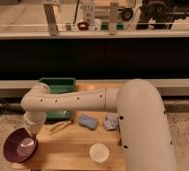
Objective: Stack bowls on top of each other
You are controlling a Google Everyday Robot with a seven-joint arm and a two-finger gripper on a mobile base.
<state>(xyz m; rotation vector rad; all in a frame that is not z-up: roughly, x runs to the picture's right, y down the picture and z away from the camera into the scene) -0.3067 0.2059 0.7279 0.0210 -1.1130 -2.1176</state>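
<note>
A dark glossy purple bowl (20, 145) lies at the left front corner of the wooden table (70, 147), partly over its edge, with its opening facing up. My gripper (31, 131) hangs at the end of the white arm (73, 102), right at the bowl's far right rim. Whether it touches the rim I cannot tell. Only this one bowl shows.
A small white cup (99, 152) stands near the table's front edge. Two blue-grey sponges (88, 121) (111, 121) and a yellow utensil (61, 126) lie mid-table. A green bin (58, 87) sits at the back left, and a dark counter runs behind.
</note>
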